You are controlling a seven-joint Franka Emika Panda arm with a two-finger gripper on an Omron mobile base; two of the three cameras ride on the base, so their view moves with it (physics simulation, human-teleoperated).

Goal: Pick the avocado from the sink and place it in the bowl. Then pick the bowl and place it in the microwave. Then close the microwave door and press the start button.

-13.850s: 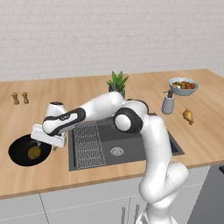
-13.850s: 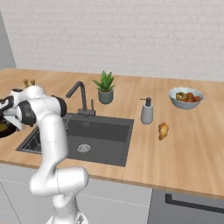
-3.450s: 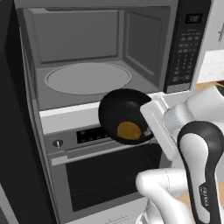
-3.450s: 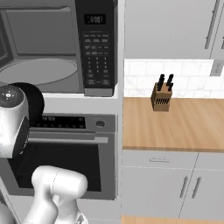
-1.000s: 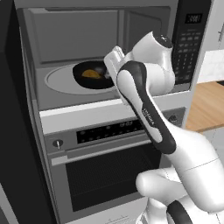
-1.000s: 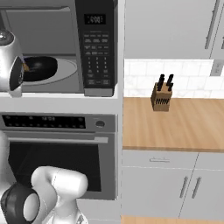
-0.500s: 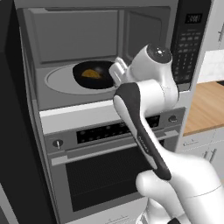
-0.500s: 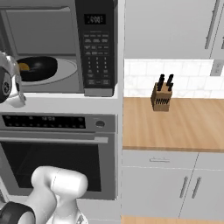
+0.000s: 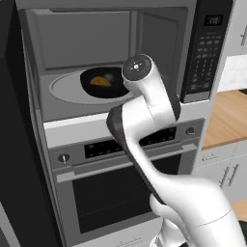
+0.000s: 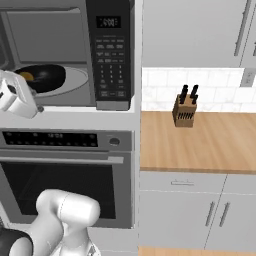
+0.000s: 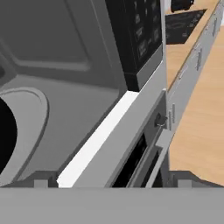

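- Tool (image 10: 37, 108): in the right base view, the hand sits at the front lip of the microwave (image 9: 116, 62) cavity, outside it. Tips are too small to read there, so I cannot tell if the fingers are apart or together. Nothing seen between them.
- Hand view looks along the cavity floor and front sill; bowl's black edge (image 11: 5, 135) at far left on the turntable (image 11: 30, 127), keypad panel (image 11: 140, 39) above right.
- Bowl (image 9: 103, 83): sits upright on the turntable inside the microwave, right of the plate's centre, apart from the tool.
- Avocado (image 9: 100, 81): lies in the bowl, orange-brown; long axis runs roughly left-right in the left base view. Also seen at the bowl's left side (image 10: 27, 76).
- Microwave door (image 9: 21, 144): swung wide open at left, dark slab edge toward the camera.
- Oven (image 10: 65, 170) directly below, door closed, horizontal handle across.
- Counter (image 10: 200, 140) to the right carries a knife block (image 10: 185, 111) against the tiled wall.
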